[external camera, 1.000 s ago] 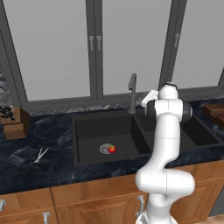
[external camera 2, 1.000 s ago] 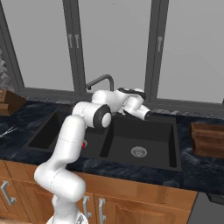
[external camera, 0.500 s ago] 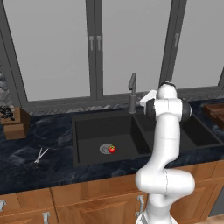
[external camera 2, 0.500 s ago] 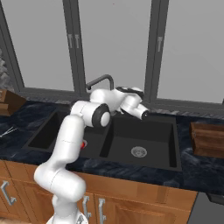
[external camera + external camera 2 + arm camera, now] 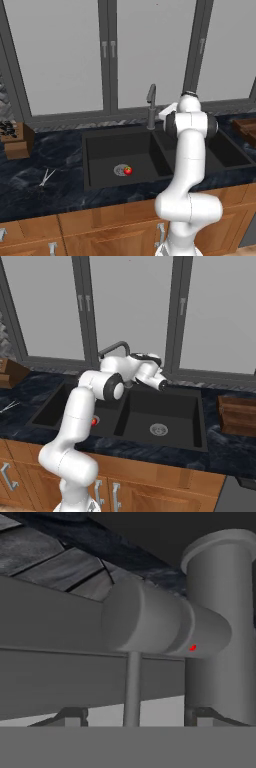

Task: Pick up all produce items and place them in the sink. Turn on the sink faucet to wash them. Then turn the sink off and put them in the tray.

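A small red fruit [image 5: 128,170] lies on the floor of the black sink's [image 5: 100,145] left basin, right beside the round drain [image 5: 119,170]. It also peeks out behind the arm [image 5: 94,421]. The dark grey faucet [image 5: 151,105] rises behind the divider, and my hand is pressed close to its right side. In the hand view the faucet's post [image 5: 220,612] and side barrel [image 5: 160,624] loom large. My gripper [image 5: 134,718] is open, and the thin lever rod [image 5: 132,687] stands between its fingertips [image 5: 70,714] without touching them. The reddish-brown tray [image 5: 247,127] sits on the counter at the right.
A wooden knife block [image 5: 15,137] stands at the back left of the dark marble counter, and silver scissors [image 5: 46,178] lie near its front edge. Windows close off the back. The right basin [image 5: 160,411] holds just its drain.
The hand has barely stirred beside the faucet. The fruit and everything else lie where they were.
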